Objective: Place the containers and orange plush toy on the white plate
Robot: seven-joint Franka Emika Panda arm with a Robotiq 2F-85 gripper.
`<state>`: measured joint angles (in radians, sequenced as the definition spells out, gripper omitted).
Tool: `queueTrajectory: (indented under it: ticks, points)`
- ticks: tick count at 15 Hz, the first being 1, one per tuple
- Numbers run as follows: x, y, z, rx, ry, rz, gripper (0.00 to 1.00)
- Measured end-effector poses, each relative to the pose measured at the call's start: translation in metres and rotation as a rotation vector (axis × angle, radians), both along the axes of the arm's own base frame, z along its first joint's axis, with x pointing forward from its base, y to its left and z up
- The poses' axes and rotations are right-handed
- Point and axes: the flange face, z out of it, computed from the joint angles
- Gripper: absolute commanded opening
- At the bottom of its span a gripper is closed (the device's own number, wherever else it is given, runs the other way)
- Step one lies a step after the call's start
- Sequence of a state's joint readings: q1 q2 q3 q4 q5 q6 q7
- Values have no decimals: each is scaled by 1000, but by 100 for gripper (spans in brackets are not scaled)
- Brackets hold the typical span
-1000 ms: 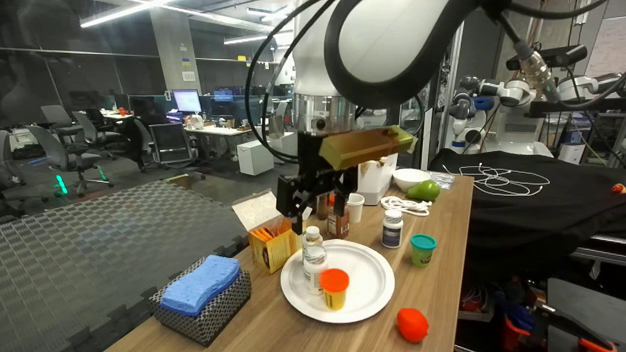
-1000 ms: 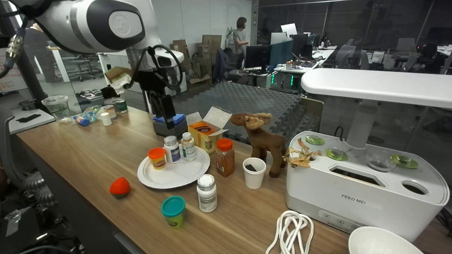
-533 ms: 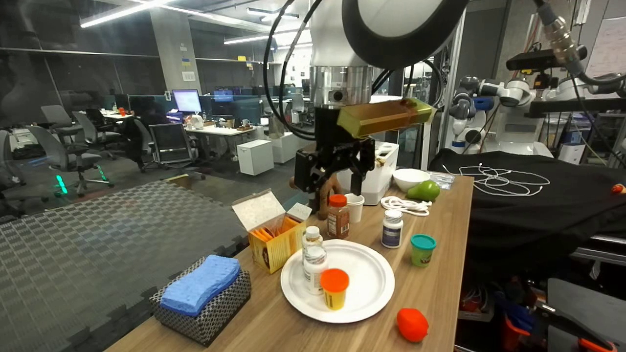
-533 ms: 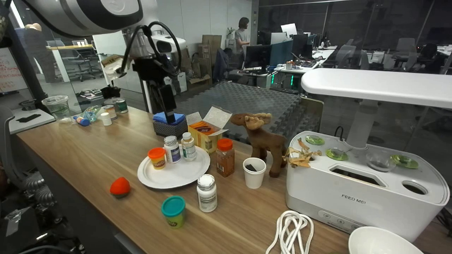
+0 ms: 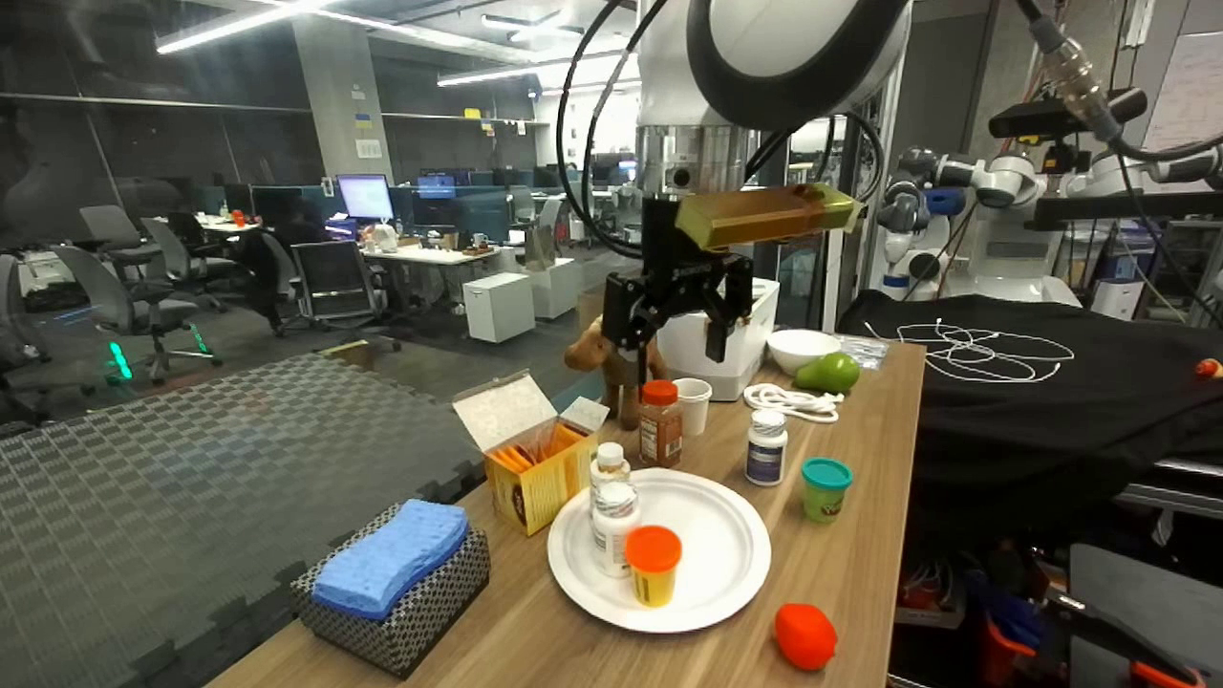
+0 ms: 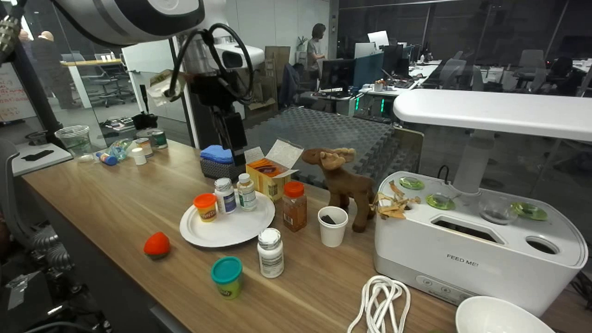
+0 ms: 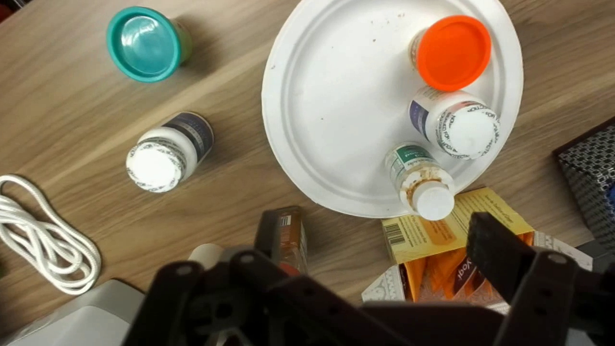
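The white plate bears the orange-lidded jar and two white-capped bottles, a front one and a slimmer one. Off the plate stand a white pill bottle, a jar with a teal-green lid and a red-lidded spice jar. The orange plush toy lies on the table beside the plate; it is out of the wrist view. My gripper is open and empty, raised above the table. In the wrist view its fingers overlap the spice jar and the yellow box.
An open yellow tea box stands against the plate's far side. A blue sponge lies on a patterned box. A brown plush moose, white cup, white planter, white rope and bowl stand farther along.
My open gripper has moved to the right in both exterior views, and up in one, toward the moose and spice jar. The containers, the toy and the plate have stayed put.
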<state>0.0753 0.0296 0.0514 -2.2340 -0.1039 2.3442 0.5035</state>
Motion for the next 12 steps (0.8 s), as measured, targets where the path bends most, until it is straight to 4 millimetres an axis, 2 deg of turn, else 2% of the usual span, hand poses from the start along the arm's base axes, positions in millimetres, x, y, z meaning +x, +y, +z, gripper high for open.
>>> queueTrajectory:
  ticks: [3, 7, 9, 12]
  points:
    - [5, 1, 6, 8, -2, 4, 100]
    - [5, 1, 4, 7, 3, 5, 100]
    - [5, 1, -1, 5, 11, 18, 100]
    - [10, 0, -20, -2, 43, 95, 100]
